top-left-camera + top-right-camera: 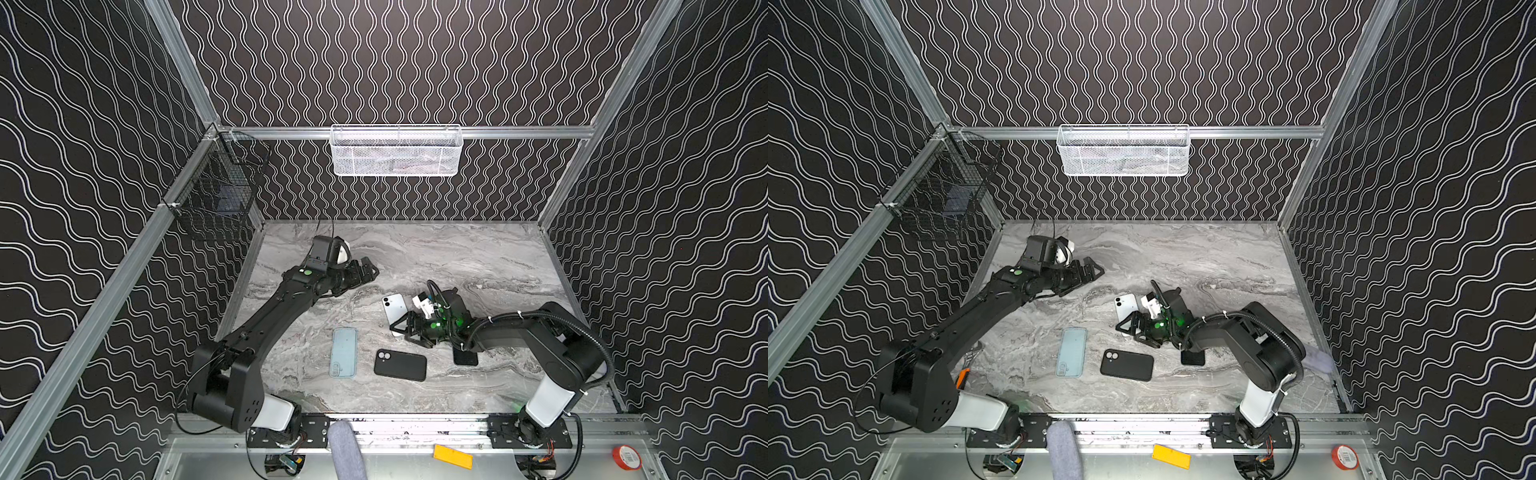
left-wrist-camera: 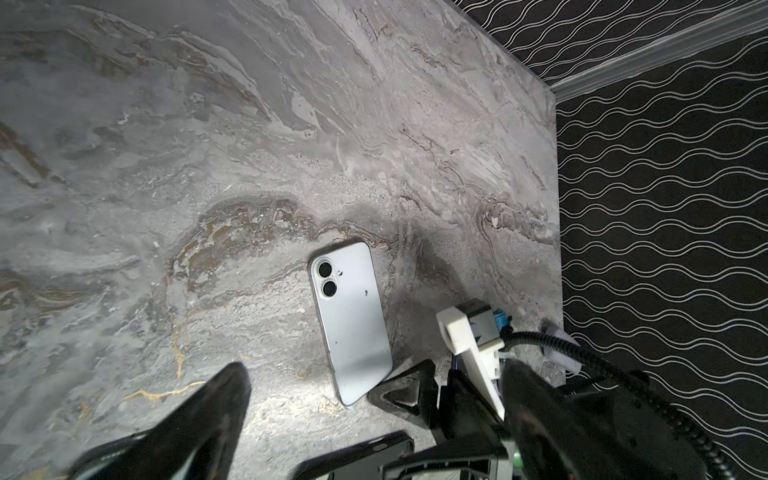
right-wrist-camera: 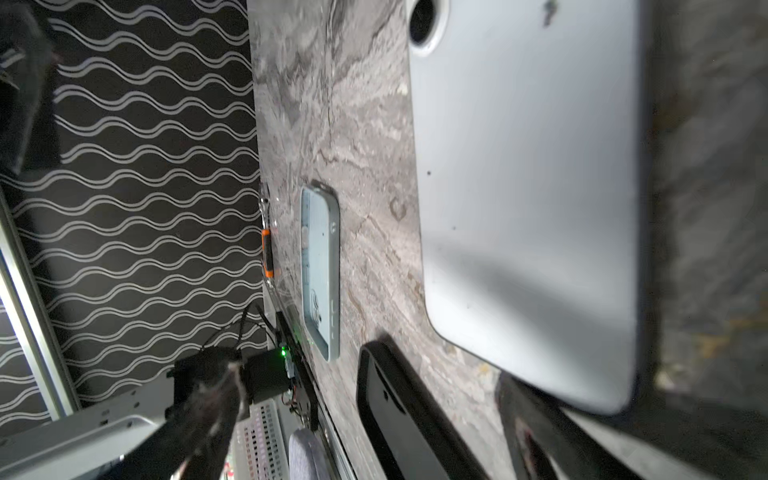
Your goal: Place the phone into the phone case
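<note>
White phone (image 1: 393, 309) face-down near blue case (image 1: 344, 352)

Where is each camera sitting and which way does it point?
Both top views: high above the near edge, looking down at the marble table; both arms, left gripper and right gripper show.
Left wrist: above the table, facing the white phone; its own fingers show.
Right wrist: low, close on the phone's back; its own fingers show.
Shared: all views show the phone and black phone case.
</note>
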You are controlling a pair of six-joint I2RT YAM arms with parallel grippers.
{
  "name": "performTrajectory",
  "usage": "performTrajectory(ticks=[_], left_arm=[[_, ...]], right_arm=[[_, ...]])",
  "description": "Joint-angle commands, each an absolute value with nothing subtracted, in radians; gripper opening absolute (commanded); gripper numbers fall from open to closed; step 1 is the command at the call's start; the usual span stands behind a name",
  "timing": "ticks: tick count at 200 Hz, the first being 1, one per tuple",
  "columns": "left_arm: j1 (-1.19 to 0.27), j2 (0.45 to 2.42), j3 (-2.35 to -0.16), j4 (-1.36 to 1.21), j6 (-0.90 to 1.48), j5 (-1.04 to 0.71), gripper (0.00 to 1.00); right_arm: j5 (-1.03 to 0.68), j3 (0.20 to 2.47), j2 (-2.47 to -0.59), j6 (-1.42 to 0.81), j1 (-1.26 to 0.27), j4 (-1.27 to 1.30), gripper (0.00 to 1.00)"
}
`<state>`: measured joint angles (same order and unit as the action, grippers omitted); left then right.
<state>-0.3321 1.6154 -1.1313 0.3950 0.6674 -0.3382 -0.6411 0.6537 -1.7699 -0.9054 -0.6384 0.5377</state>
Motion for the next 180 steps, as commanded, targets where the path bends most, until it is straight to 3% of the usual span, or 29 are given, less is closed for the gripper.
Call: performTrajectory(ticks=[1,53,148,180], left_arm=[[-0.330,1.662,-1.171,0.403,0.608,-0.350,0.99],[-0.325,1.811,-1.231,0.332,0.606,-0.409,0.99],[-0.233,2.228,-1.501,0.363,0.586,-0.459,0.99],[-0.233,2.274,-1.523,0.380,0.554,-0.501,0.99]], right_arm=[[-0.569,0.657,-1.808,-0.948,-0.605,0.492,0.99],[-0.649,0.690,-1.935,-1.031,-0.507,0.622,0.98],[-0.607,0.838,-1.973,-0.960,-0.494,0.461,0.98],[-0.599,0.866,-1.974,-0.952,-0.494,0.436,0.98]])
